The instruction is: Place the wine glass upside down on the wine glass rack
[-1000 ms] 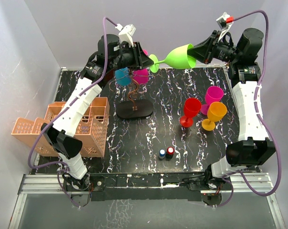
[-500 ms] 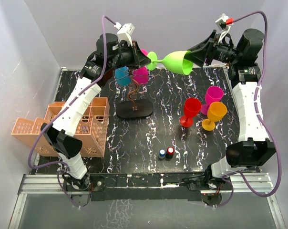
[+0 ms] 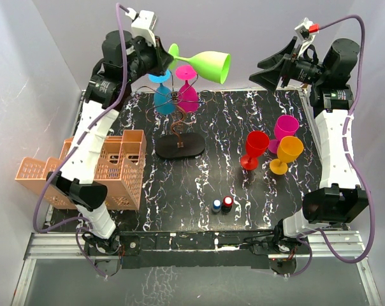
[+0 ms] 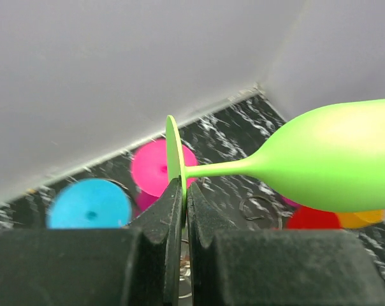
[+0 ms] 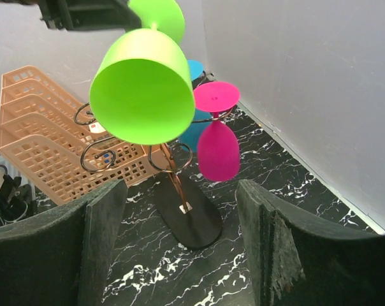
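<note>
The green wine glass [image 3: 208, 64] lies sideways in the air above the wine glass rack [image 3: 178, 131], a thin brown wire stand on a black oval base. My left gripper [image 3: 169, 56] is shut on the rim of the glass's flat foot [image 4: 173, 150], and the bowl [image 4: 333, 159] points right. In the right wrist view, the bowl's open mouth [image 5: 141, 86] faces the camera above the rack [image 5: 180, 191]. A blue glass [image 3: 162, 99] and a pink glass [image 3: 188, 95] hang upside down on the rack. My right gripper [image 3: 264, 70] is open and holds nothing, well to the right of the glass.
Red [image 3: 255, 148], magenta [image 3: 285, 131] and orange [image 3: 287, 153] glasses stand upright at the right of the marble table. An orange lattice crate [image 3: 103, 169] sits on the left. Two small bottles [image 3: 222, 204] stand near the front centre. Grey walls close in the back.
My right gripper opened and let go of the green bowl. My left gripper shut on the foot and carried the glass up and to the left, over the rack.
</note>
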You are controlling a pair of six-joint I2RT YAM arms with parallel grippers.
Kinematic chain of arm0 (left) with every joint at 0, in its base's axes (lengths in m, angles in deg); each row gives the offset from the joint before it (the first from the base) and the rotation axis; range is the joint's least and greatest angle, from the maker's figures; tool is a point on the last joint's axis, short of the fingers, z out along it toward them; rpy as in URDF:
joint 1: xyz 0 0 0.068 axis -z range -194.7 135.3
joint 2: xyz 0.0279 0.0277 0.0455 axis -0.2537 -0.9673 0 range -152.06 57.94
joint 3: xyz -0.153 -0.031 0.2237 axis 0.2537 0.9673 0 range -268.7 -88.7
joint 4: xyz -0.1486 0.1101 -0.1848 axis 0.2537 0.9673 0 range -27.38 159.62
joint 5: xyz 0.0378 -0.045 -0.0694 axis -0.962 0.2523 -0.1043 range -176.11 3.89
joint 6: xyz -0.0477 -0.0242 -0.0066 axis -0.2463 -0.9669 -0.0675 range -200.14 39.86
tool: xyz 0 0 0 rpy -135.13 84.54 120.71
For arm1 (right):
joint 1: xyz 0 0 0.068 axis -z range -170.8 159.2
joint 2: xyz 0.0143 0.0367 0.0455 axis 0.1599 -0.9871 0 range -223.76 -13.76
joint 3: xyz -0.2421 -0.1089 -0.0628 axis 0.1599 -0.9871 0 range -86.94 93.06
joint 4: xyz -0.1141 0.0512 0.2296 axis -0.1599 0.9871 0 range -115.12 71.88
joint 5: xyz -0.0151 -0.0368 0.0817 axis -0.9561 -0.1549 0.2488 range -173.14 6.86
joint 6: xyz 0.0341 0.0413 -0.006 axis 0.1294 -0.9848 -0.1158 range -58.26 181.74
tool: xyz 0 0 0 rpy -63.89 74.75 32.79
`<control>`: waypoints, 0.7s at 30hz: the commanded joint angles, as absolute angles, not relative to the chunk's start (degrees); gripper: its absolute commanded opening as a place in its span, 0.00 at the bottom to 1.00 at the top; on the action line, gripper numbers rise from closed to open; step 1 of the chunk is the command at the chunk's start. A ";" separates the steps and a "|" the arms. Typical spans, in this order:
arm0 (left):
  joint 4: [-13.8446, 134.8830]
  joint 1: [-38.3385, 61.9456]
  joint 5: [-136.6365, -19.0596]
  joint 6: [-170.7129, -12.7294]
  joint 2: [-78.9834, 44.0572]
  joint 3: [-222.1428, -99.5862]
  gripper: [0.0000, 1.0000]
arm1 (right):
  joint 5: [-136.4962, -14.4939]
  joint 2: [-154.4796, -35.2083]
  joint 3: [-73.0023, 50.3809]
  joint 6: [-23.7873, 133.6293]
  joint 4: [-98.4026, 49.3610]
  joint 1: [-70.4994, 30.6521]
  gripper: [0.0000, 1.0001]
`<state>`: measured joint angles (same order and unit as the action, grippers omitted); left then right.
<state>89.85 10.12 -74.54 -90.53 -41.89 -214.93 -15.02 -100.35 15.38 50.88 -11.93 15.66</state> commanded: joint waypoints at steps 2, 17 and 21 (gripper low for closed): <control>91.36 10.05 -80.96 -69.09 -36.59 -221.09 0.00 | -15.13 -98.05 15.78 51.00 -14.66 16.14 0.76; 96.41 9.55 -98.69 -29.06 -31.03 -223.59 0.00 | -16.40 -97.88 12.61 51.21 -15.80 16.93 0.78; 103.45 8.44 -94.79 -25.26 -29.29 -225.46 0.00 | -16.47 -97.70 11.62 51.19 -16.12 17.09 0.78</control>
<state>97.30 9.53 -96.02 -33.16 -33.67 -222.34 -15.85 -100.09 12.23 51.08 -12.71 16.73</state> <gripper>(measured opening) 0.021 0.780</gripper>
